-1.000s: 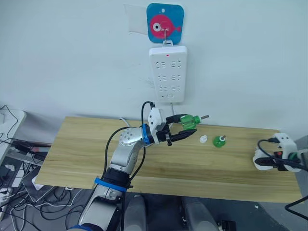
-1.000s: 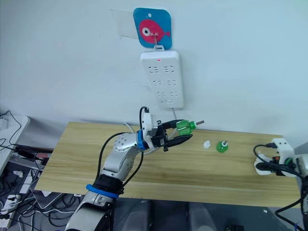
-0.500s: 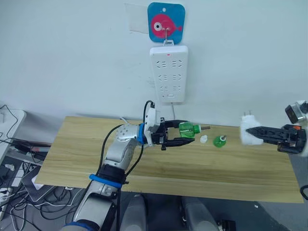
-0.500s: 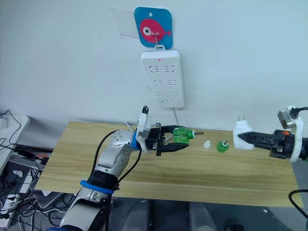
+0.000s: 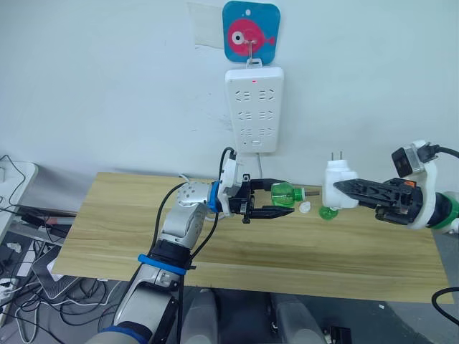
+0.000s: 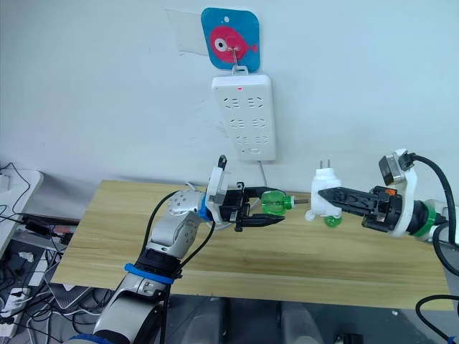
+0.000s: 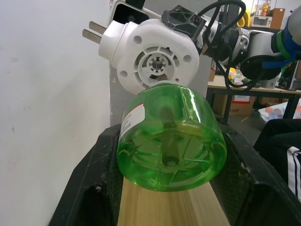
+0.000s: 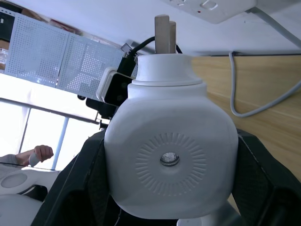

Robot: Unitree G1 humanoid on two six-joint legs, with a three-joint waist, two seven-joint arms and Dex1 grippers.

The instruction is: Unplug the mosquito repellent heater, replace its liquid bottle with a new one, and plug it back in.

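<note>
Two claws meet above the middle of the wooden worktop point(image 5: 129, 222), each gripping one part. The left claw point(image 5: 276, 203) is clamped on a green liquid bottle point(image 5: 287, 193), held level in the air with its neck and dark wick pointing toward the robot's right. The right claw point(image 5: 343, 192) is closed on the mosquito repellent heater point(image 5: 336, 185), a rounded white unit held off the worktop with its two plug prongs pointing toward the wall. The left wrist view shows the heater's round bottle socket facing the green bottle, the wick tip just short of it. Below the heater, near the worktop's rear edge, a second green bottle point(image 5: 327, 213) stands on the wood, with a small white cap point(image 5: 305, 208) just beside it. On the wall behind the worktop hangs a long white power strip point(image 5: 252, 109) with a red light lit near its top, under a blue card bearing a pink fish point(image 5: 249, 31).
</note>
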